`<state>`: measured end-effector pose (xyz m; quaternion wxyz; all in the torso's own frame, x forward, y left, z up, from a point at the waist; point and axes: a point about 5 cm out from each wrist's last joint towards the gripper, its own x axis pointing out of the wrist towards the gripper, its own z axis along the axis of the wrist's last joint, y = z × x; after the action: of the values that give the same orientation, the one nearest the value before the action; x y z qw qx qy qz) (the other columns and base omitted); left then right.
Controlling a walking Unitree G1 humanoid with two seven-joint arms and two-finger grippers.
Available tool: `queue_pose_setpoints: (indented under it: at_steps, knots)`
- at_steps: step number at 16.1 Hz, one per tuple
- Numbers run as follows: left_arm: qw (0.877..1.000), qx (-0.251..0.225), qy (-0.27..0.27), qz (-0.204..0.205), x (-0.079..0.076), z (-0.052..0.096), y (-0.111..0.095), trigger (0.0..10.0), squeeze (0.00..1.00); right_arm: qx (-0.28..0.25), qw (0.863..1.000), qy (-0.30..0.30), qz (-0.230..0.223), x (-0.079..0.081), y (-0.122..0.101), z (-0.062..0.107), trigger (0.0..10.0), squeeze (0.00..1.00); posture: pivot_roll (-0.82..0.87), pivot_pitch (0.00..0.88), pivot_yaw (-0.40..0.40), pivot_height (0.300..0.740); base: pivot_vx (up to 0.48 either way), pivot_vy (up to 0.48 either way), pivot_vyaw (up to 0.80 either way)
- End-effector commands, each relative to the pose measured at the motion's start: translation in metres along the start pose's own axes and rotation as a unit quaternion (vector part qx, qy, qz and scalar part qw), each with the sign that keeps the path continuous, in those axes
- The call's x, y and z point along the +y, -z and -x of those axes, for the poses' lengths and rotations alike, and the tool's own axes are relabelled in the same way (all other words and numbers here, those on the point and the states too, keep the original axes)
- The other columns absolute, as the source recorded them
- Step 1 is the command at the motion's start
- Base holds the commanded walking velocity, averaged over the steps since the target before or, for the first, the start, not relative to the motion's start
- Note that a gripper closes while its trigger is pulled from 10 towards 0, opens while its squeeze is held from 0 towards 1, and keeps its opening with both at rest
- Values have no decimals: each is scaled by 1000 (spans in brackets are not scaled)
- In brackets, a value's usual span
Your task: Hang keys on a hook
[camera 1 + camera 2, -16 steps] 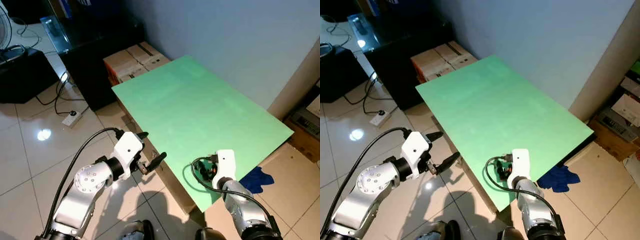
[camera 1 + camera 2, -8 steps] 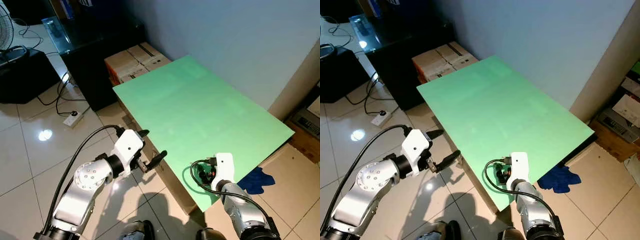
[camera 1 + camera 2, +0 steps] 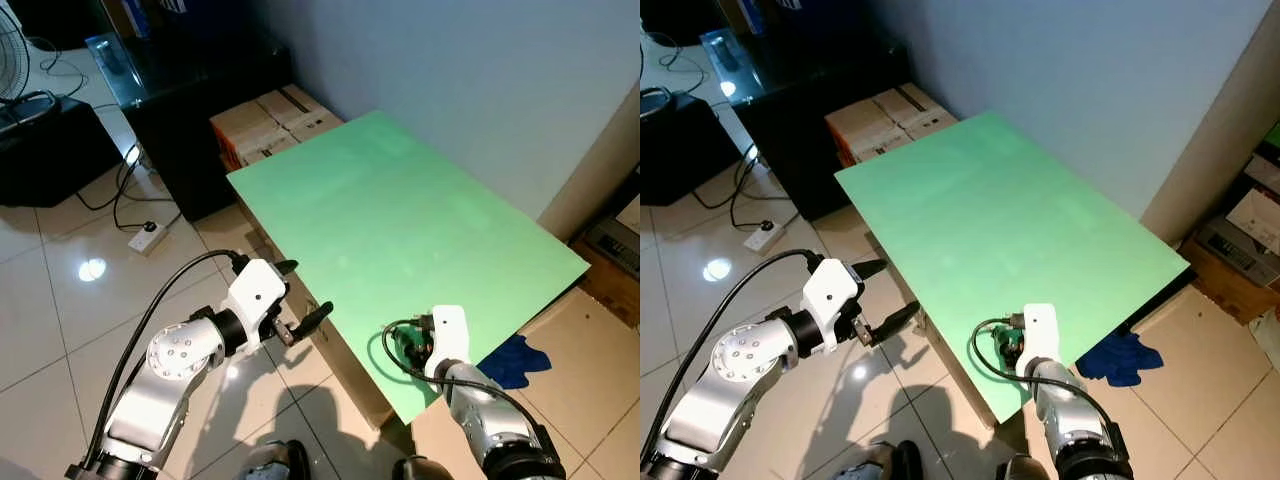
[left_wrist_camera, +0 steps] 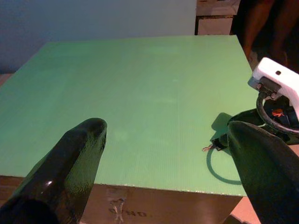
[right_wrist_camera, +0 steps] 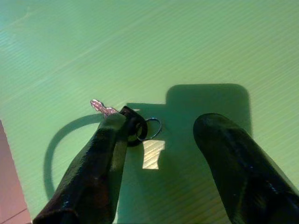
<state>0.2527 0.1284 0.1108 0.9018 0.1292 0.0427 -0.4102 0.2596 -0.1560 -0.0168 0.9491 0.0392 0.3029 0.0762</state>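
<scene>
Right gripper [image 5: 161,154] has dipped (jaws spread) over keys [image 5: 133,123].

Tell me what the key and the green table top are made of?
The key looks like metal: silvery and shiny, on a thin wire ring. The table top looks like matte corrugated plastic sheet, going by its fine parallel ribs, though I can't be sure.
</scene>
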Motion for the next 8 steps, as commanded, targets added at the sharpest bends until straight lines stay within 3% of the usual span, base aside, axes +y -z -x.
queue_pose_setpoints:
  at_steps: [1, 8]
  knots:
    - [1000, 5, 1, 0, 1, 4, 1, 10000, 0, 11, 1000, 1, -4, 0, 3, -1, 3804, 0, -4, 120, 100, 740, 0, 0, 0]
    - [1000, 7, -3, 0, 2, 5, 2, 10000, 0, 11, 1000, 0, -7, -2, 0, -4, 3098, 0, 1, 122, 100, 740, 0, 0, 0]
